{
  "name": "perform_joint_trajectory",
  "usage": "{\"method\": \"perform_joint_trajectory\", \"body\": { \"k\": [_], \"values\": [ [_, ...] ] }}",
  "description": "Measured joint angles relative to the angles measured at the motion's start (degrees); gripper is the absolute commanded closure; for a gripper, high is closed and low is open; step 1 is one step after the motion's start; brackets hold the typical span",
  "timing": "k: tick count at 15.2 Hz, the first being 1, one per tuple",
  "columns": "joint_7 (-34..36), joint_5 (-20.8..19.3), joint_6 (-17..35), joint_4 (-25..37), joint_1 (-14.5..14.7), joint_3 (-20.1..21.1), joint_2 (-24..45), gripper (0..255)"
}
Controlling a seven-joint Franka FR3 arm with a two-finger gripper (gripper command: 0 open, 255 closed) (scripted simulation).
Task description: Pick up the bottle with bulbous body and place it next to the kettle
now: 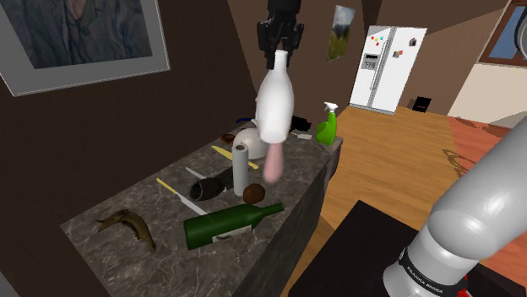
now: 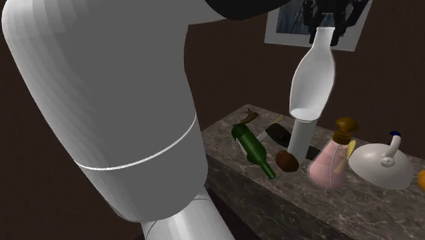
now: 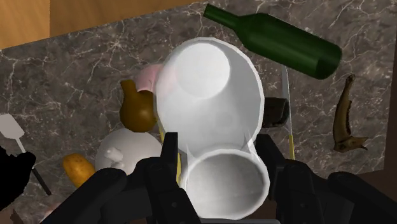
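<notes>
Jaws clasp the white bottle (image 1: 275, 101) by its neck above the counter (image 1: 169, 261); shoulder view adds a green sprayer (image 1: 327, 129).

"FRANKA EMIKA" on arm band (image 1: 425, 272).

I see the bulbous bottle (image 1: 275, 105) hanging by its neck between the gripper (image 1: 280, 52) fingers, well above the counter (image 1: 110, 253). Below stand a roll (image 1: 241, 167) and, just beside it, a stoppered flask (image 1: 274, 163), with the kettle (image 1: 250, 137) behind them. A wine bottle (image 1: 221, 223) lies nearer the shoulder camera, and a spray bottle (image 1: 327, 126) is at the far end.
</notes>
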Motion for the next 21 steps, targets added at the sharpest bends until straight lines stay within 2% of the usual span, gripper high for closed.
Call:
{"method": "perform_joint_trajectory", "body": {
  "k": [11,19,21],
  "values": [
    [-13.79,-1.51,1.91,3.83,-5.96,-7.69,6.00,255],
    [-23.08,-2.10,1.69,12.45,-10.57,-12.22,14.50,255],
    [-25.14,-2.18,0.60,17.26,-11.67,-13.11,18.23,255]
  ]
}}
